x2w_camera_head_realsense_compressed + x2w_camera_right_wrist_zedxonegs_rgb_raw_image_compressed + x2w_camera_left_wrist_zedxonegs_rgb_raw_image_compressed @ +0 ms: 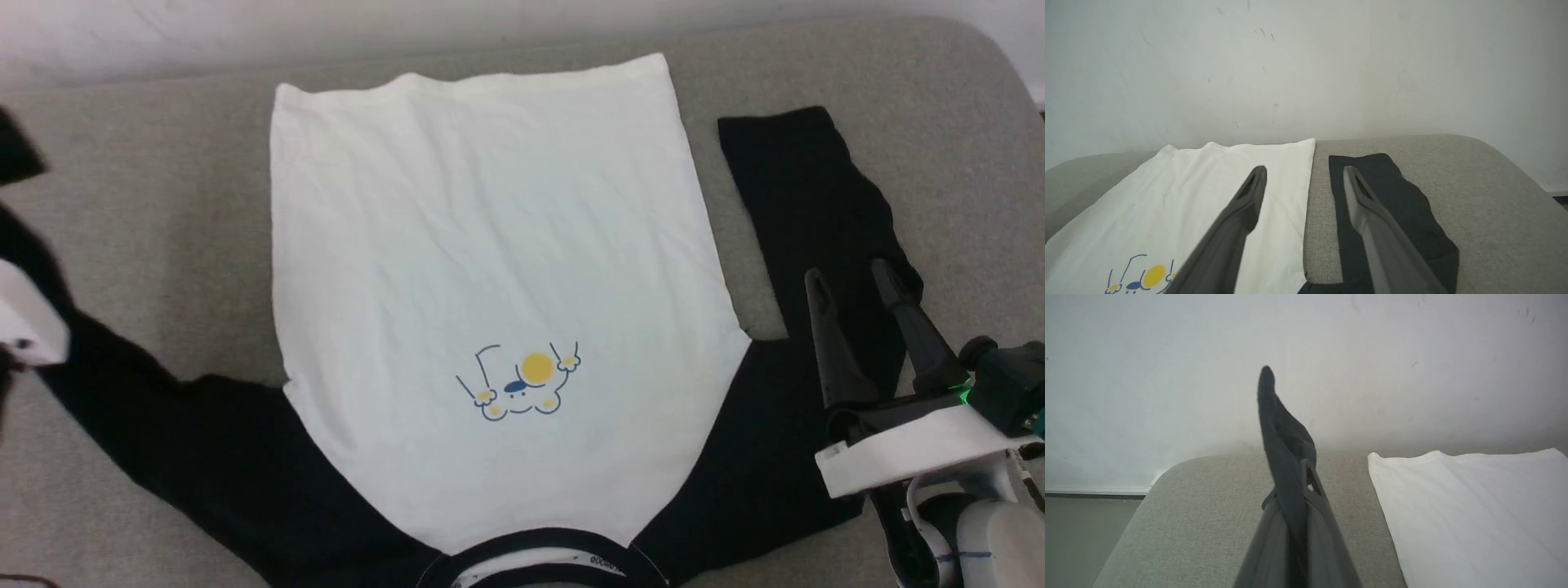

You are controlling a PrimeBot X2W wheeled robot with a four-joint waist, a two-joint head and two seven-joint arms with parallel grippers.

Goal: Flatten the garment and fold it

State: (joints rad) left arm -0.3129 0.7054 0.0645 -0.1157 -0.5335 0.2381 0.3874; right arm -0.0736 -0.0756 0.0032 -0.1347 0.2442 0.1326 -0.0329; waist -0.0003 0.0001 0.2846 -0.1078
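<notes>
The garment point(490, 245) lies front up on the grey padded table point(163, 204), collar point(539, 545) nearest me and hem at the far side. Its chest print point(522, 384) is yellow and blue. The black right sleeve point(808, 204) lies flat, bent toward the far edge. Over that sleeve my right gripper point(847, 271) hovers open, holding nothing; both its fingers point(1241, 212) are over the sleeve point(1392, 196). My left gripper point(1300, 467) is shut on the black left sleeve point(1276, 424), whose end sticks up past the fingertips. That sleeve point(163, 425) runs to the left edge.
A pale wall point(1208, 375) rises behind the table. The table's rounded far corner point(1167, 469) drops off to a floor point(1081, 531) at the left. Bare grey padding point(1494, 204) lies to the right of the right sleeve.
</notes>
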